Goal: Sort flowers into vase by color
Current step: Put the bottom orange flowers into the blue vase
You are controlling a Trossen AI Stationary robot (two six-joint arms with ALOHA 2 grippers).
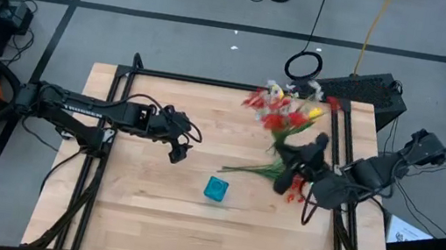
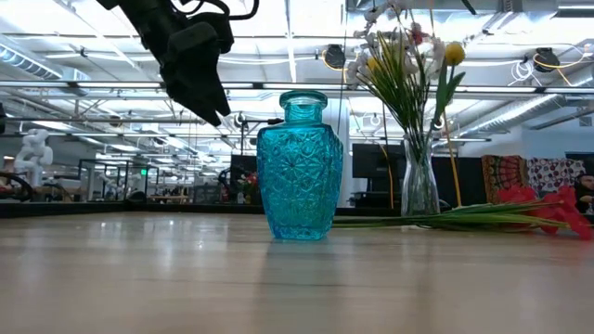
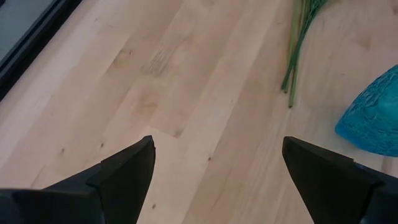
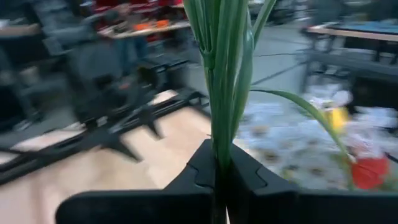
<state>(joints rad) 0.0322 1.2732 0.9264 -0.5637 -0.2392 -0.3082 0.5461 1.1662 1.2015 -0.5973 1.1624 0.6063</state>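
Hovering left gripper (image 1: pixel 182 141): left-centre of high view, jaws spread wide, nothing between them.
Blue vase (image 1: pixel 216 190): centre, upright, contents not visible.
Right gripper (image 1: pixel 290 172): right-centre, clamped on the flowers (image 1: pixel 282 116) by their stems; blooms fan toward upper left.

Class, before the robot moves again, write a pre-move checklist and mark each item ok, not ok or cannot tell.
1. Right pincer shut on green stems: ok.
2. Left pincer open, holding nothing: ok.
3. Blue vase upright: ok.
4. Blue vase mouth free of flowers: ok.
5. Clear vase upright, with whitish and yellow flowers: ok.
6. Colour of the blossoms on the held stems: cannot tell.
7. Red flowers lying on the table, still unsorted: not ok.
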